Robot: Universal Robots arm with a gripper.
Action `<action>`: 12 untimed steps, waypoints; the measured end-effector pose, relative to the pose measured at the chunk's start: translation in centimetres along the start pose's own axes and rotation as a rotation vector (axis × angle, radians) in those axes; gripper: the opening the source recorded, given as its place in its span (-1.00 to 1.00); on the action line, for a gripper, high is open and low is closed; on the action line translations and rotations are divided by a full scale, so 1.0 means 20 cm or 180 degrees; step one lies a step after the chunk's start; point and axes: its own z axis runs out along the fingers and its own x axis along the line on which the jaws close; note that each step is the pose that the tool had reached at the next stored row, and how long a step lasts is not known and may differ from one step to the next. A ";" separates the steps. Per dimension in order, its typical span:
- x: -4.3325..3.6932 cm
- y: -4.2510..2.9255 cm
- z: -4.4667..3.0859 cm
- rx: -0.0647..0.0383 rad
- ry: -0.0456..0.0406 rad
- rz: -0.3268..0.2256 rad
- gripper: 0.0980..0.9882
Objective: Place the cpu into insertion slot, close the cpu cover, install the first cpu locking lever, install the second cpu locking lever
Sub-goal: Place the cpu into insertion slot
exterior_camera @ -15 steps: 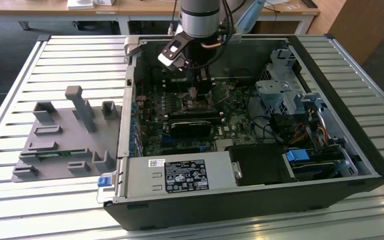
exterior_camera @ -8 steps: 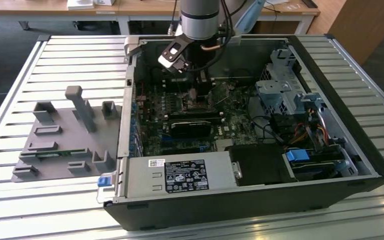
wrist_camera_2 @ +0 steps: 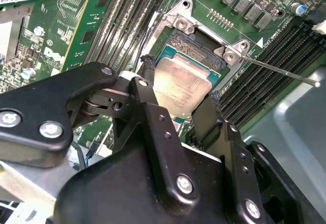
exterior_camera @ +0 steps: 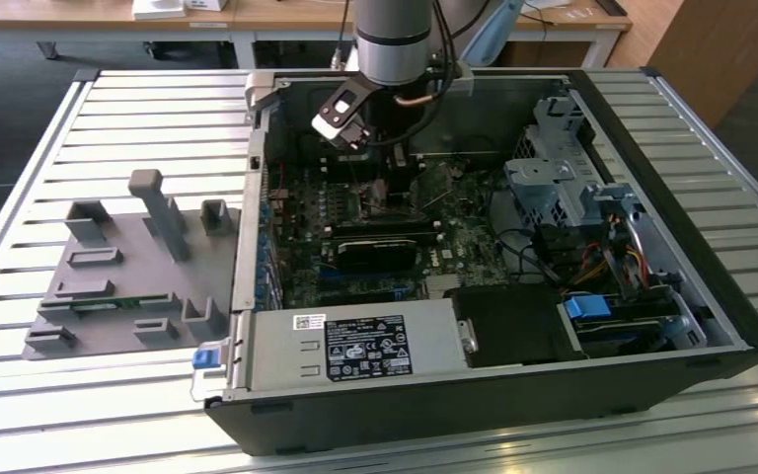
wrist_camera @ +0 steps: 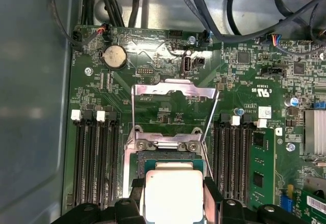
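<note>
Where the arm (exterior_camera: 393, 39) reaches into the open case (exterior_camera: 511, 400), gripper (wrist_camera: 174, 203): clenched on two opposite edges of the cpu (wrist_camera: 173, 183), which sits level over the slot (wrist_camera_2: 196, 45); seated or not, cannot tell. Beyond: cover (wrist_camera: 175, 85), swung open, standing past the slot. Lever (wrist_camera_2: 277, 70): thin rod, angling off a slot corner.

- The cpu (wrist_camera: 174, 196) shows a dull silver-grey metal top, smooth, glaring under the light.
- The cpu cover (wrist_camera: 173, 87) gleams: thin bright metal (nearly mirror-shiny).
- The gripper (wrist_camera_2: 181, 84) looks matt black, with silvery screws.
- The motherboard (wrist_camera: 168, 109) is glossy green.
</note>
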 end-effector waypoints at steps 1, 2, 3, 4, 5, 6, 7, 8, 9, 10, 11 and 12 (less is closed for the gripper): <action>0.001 0.000 0.005 0.0000 -0.0001 0.0002 0.00; 0.001 -0.001 0.010 0.0000 -0.0002 0.0002 0.00; 0.002 -0.001 0.016 0.0000 -0.0002 0.0003 0.00; 0.002 -0.001 0.021 0.0000 -0.0002 0.0003 0.00; 0.003 -0.002 0.026 0.0000 -0.0003 0.0003 0.00; 0.004 -0.002 0.030 0.0000 -0.0003 0.0002 0.00; 0.005 -0.002 0.033 0.0000 -0.0003 0.0002 0.00; 0.005 -0.002 0.035 0.0000 -0.0003 0.0003 0.00; 0.005 -0.003 0.037 0.0000 -0.0003 0.0003 0.00; 0.005 -0.005 0.038 0.0001 -0.0003 0.0003 0.00; 0.005 -0.008 0.039 0.0001 -0.0003 0.0003 0.00; 0.006 -0.010 0.041 0.0000 -0.0003 0.0003 0.00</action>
